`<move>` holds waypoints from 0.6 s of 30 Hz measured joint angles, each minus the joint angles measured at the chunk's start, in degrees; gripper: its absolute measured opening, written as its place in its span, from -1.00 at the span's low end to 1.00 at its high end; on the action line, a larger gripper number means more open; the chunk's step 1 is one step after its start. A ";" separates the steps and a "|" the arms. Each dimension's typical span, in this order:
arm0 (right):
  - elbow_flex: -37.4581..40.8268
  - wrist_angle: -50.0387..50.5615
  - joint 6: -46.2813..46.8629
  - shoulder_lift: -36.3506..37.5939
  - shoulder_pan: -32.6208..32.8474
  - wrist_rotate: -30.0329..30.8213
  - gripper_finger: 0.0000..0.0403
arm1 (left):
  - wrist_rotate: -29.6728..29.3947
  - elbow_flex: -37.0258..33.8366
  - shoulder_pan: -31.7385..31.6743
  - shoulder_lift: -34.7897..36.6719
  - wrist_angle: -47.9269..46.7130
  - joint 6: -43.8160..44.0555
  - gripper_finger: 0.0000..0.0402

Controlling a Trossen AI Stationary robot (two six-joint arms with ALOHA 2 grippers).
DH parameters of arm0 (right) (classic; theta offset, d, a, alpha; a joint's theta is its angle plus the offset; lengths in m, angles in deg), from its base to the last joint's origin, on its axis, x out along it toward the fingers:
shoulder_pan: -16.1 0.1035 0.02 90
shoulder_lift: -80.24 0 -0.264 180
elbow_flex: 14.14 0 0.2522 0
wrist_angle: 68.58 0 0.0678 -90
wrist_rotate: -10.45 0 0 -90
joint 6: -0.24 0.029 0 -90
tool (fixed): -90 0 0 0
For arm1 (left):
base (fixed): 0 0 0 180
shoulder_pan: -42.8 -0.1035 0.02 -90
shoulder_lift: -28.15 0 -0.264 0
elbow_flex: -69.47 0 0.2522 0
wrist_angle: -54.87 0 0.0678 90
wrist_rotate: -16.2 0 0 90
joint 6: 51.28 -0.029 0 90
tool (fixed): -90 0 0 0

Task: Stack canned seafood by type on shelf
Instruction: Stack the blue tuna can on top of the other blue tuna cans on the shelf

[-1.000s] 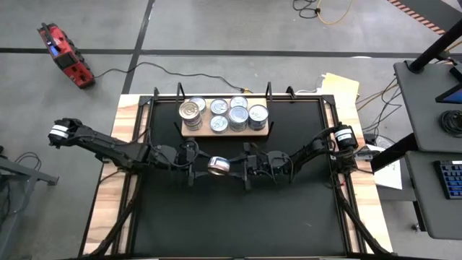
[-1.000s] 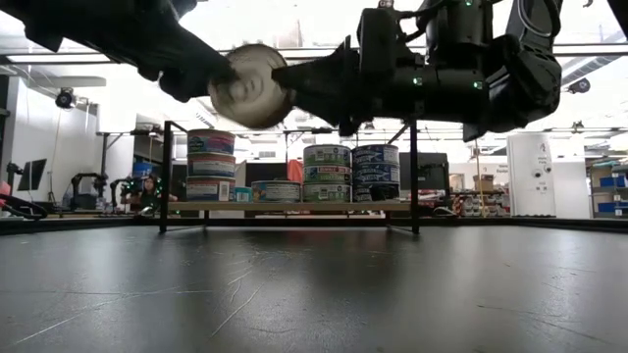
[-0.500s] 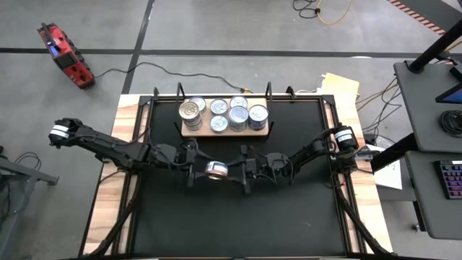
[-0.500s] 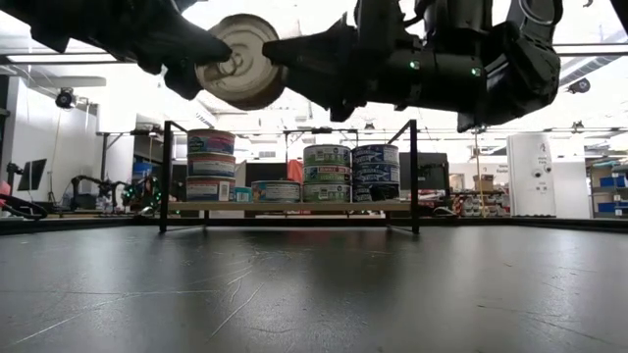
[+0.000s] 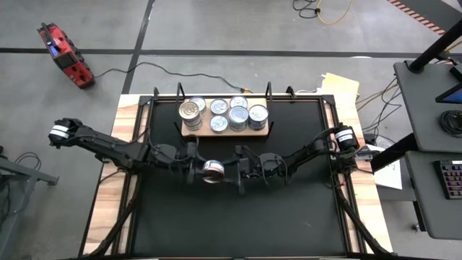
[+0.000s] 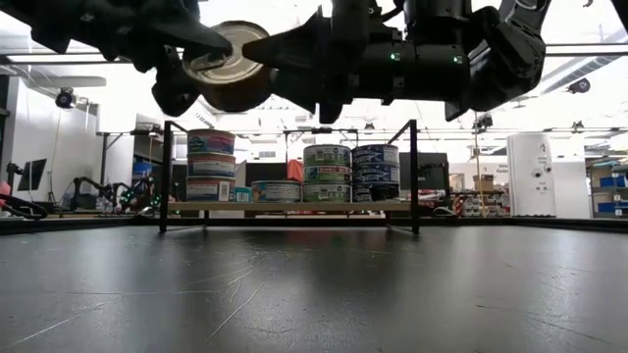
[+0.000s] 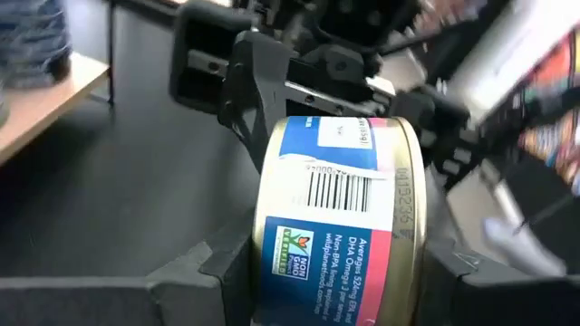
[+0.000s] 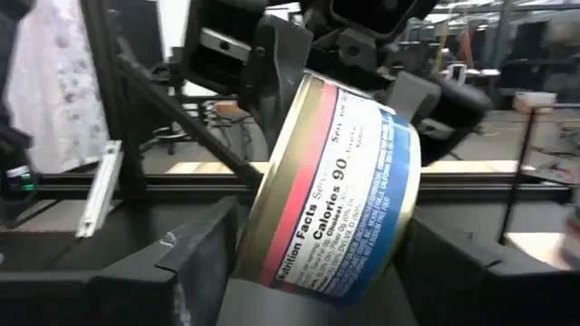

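High view: your left gripper (image 5: 203,172) and right gripper (image 5: 225,171) meet mid-air over the table (image 5: 238,217), both around one can (image 5: 212,170). Which one bears it, you cannot tell. Behind them, the shelf (image 5: 224,131) carries the other cans (image 5: 224,114), mostly stacked. Judgement: near done; this can remains to place.

Robotics lab: concrete floor (image 5: 238,29), cables (image 5: 328,11), equip racks (image 6: 608,191) behind.
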 joint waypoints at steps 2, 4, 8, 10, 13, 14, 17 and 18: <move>0.41 -0.01 -0.29 0.30 -0.01 1.56 0.35 | -0.65 0.00 -0.04 0.30 -0.05 4.06 -0.14; 0.65 0.03 -1.61 0.42 0.17 2.83 0.43 | -0.71 -0.02 -0.08 0.75 -0.88 6.80 -0.14; 0.75 3.31 -4.28 1.38 0.77 3.11 0.56 | -0.15 0.09 -0.05 2.16 -3.36 12.32 -0.14; 0.35 6.41 -4.72 2.49 1.13 4.77 0.60 | 0.49 0.13 -0.15 3.39 -4.25 15.48 -0.14; 0.04 10.58 -5.63 4.42 1.59 6.91 0.62 | 0.74 0.12 -0.15 5.17 -5.30 16.81 -0.14; -0.23 11.81 -6.19 4.80 1.85 7.56 0.62 | 0.79 -0.03 -0.15 5.79 -5.38 18.08 -0.14; -0.45 15.16 -10.77 6.82 3.30 9.25 0.59 | 0.84 -0.17 -0.30 7.46 -5.48 23.09 -0.14; -0.66 16.14 -13.65 7.64 4.08 10.12 0.57 | 0.86 -0.23 -0.36 8.11 -5.72 25.12 -0.14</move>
